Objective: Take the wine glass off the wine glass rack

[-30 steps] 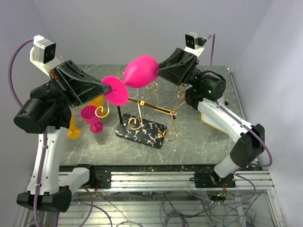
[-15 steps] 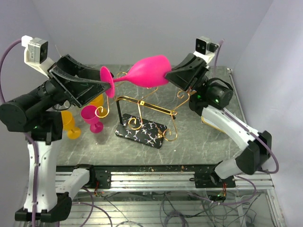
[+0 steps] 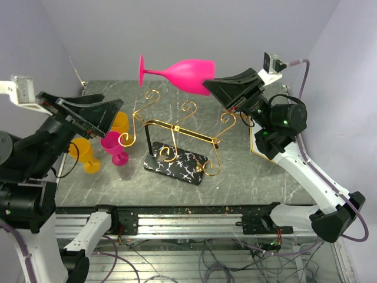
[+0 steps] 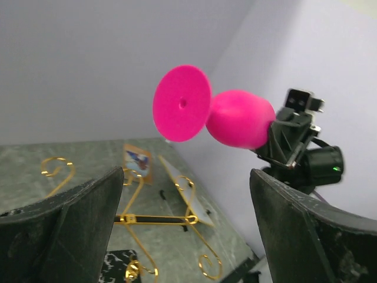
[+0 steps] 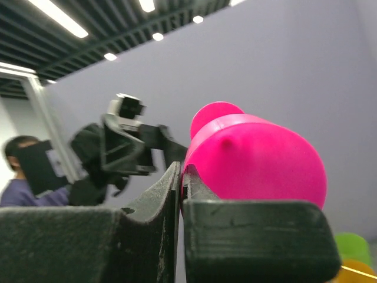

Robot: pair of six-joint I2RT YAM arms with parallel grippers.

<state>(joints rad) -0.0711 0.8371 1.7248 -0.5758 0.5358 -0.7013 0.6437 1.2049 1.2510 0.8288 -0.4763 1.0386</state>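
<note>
My right pincer (image 3: 211, 87) clenches the bowl of the bright pink wine glass (image 3: 182, 73), held sideways above the gold wire rack (image 3: 175, 128) (foot pointing left); my left pincer (image 3: 109, 115) gapes, well apart.

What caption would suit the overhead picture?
Right hand holds a pink wine glass sideways above the gold rack; left hand open nearby.

We find no word, number or brand that can be read. The white marks on the black base of the wine glass rack (image 3: 177, 165) are ornament, not letters. A small card (image 4: 136, 161) on the tabletop (image 4: 88, 154) carries a print too blurred to read.
</note>
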